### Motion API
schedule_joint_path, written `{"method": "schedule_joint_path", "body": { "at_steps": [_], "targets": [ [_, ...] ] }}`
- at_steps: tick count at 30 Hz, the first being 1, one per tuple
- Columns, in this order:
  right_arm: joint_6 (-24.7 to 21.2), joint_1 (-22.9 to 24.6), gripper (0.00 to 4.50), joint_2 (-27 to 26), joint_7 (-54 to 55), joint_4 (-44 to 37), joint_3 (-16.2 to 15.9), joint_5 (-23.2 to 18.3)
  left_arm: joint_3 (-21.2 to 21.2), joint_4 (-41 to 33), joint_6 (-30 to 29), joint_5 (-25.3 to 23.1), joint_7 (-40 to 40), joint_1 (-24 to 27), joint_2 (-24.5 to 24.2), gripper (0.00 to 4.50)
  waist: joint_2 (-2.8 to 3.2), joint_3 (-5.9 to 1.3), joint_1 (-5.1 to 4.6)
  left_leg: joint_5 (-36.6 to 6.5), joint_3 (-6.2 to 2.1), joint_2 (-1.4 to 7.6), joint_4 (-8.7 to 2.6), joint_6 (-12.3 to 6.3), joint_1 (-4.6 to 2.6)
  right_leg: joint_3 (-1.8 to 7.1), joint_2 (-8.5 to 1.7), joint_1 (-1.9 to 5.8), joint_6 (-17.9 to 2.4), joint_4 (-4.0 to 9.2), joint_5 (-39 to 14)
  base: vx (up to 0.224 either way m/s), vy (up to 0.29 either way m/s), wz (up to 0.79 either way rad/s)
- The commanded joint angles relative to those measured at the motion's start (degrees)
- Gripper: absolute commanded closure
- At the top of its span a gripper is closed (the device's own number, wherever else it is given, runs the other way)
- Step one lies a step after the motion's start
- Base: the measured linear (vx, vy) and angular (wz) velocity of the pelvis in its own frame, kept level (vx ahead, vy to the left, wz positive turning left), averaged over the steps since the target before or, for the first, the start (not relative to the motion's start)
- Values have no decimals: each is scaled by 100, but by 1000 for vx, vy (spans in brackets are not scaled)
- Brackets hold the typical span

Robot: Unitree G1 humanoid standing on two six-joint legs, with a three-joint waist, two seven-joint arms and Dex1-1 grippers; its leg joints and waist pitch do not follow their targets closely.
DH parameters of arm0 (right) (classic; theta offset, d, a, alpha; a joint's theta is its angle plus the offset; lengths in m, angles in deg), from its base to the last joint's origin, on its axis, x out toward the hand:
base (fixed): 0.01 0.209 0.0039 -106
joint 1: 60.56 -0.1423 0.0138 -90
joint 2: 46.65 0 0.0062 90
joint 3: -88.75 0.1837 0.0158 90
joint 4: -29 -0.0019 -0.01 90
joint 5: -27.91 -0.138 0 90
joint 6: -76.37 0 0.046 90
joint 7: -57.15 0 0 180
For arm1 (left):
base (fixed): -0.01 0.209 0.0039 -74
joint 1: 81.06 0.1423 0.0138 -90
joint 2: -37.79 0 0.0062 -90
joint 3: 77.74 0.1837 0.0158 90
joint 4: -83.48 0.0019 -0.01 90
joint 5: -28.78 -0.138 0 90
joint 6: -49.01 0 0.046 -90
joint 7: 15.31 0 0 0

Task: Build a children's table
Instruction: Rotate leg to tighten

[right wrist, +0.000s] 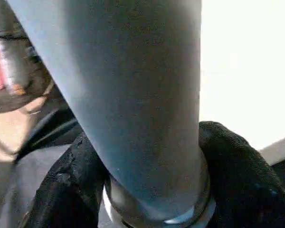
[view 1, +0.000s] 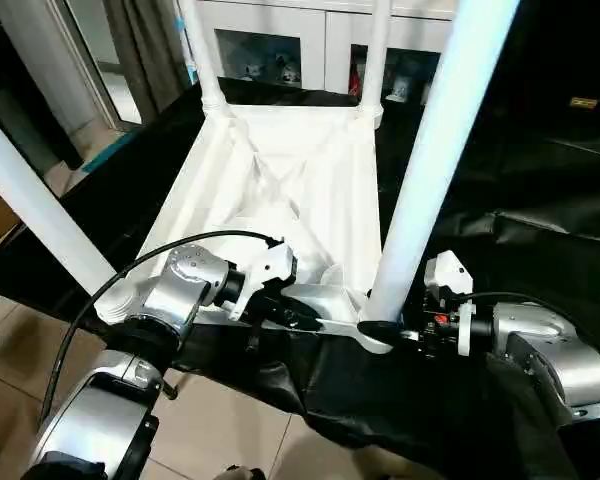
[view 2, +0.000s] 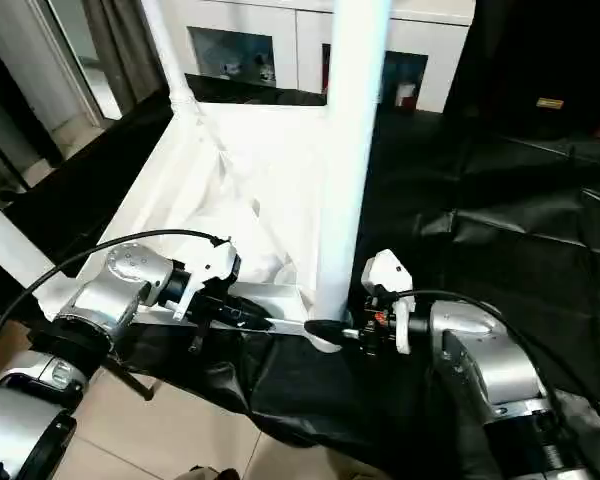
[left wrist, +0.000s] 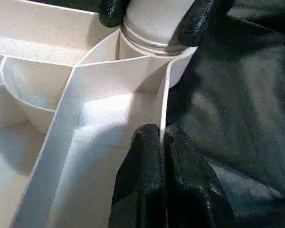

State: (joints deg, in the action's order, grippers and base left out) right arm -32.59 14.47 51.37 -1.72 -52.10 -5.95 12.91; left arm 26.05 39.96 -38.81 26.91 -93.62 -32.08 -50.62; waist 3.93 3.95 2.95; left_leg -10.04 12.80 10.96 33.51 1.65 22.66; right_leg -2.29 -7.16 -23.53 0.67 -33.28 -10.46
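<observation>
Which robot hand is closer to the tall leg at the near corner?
Right. The right gripper is clamped around the near-corner leg at its base; the left gripper pinches the tabletop's rim just beside that corner.

Home interior; white cabinet [view 1: 325, 45] with glass doors showing trinkets; curtain [view 1: 145, 50]; tiled floor [view 1: 220, 430]

Black sheet [view 1: 540, 190]: spread over the work area, creased, with loose folds hanging at the near edge. White cabinet [view 1: 325, 40]: stands at the far side, glass doors, small items behind the glass too indistinct to identify. Grey curtain [view 1: 140, 45]: hangs beside the cabinet on the left. Tiled floor [view 1: 215, 430]: pale tiles, visible at the near edge and left. Small yellow label [view 1: 581, 102]: on the dark surface, far right.
</observation>
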Motion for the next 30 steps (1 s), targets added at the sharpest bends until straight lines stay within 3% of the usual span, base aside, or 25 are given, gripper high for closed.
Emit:
{"method": "schedule_joint_path", "body": {
  "at_steps": [1,2,6,9,14,15,17,21,25,30],
  "targets": [
    [20,75,190,-369,640,222,-149,192,-169,119,-62,96,721,-106,351,450,-124,-297,-44,-1369,-119,203,-441,-410,-143,100,-107,224,-1462,356,-1192,0,0,0],
    [20,75,190,-369,640,222,-149,192,-169,119,-62,96,721,-106,351,450,-121,-287,-58,-1468,-127,199,-457,-352,-151,99,-110,220,-1419,378,-1362,0,0,0],
    [123,-60,191,-1483,2662,859,115,569,-389,462,-195,-22,2433,-379,1159,450,-131,-252,-169,-2064,-172,173,-514,21,-222,109,-131,155,-1028,514,-2468,0,0,0],
    [144,-119,192,-1763,3034,984,148,596,-407,513,-236,-37,2790,-427,1391,450,-146,-253,-176,-2015,-172,155,-524,-26,-226,116,-107,147,-870,553,-2526,0,0,0],
    [237,-234,192,-2052,3219,1088,82,634,-310,466,-231,-82,3002,-404,1648,450,-123,-268,-157,-1900,-171,150,-531,-152,-194,116,-106,160,-812,558,-2405,0,0,0],
    [277,-232,136,-2056,3101,1065,55,603,-257,407,-208,-78,2868,-356,1656,450,-109,-265,-155,-1933,-175,152,-537,-159,-191,113,-108,159,-790,564,-2447,0,0,0],
    [269,-209,122,-2083,2819,970,86,444,-208,371,-130,-94,2655,-296,1643,450,-125,-276,-155,-1924,-184,156,-544,-164,-175,112,-108,171,-766,554,-2436,0,0,0],
    [268,-115,77,-1807,2230,659,-144,366,-153,285,-94,-54,2198,-224,1486,450,-123,-301,-153,-1831,-181,165,-539,-219,-162,117,-108,191,-839,525,-2146,0,0,0],
    [116,20,77,-1254,1311,199,-379,153,-56,142,-73,27,1533,-150,1172,450,-130,-340,-119,-1373,-149,163,-478,-484,-136,117,-111,243,-1089,451,-1360,0,0,0],
    [34,81,77,-707,608,-76,-438,-10,47,59,-11,42,902,-114,823,450,-103,-383,-74,-949,-123,183,-417,-713,-122,86,-107,282,-1320,370,-867,0,0,0]
  ]
}}
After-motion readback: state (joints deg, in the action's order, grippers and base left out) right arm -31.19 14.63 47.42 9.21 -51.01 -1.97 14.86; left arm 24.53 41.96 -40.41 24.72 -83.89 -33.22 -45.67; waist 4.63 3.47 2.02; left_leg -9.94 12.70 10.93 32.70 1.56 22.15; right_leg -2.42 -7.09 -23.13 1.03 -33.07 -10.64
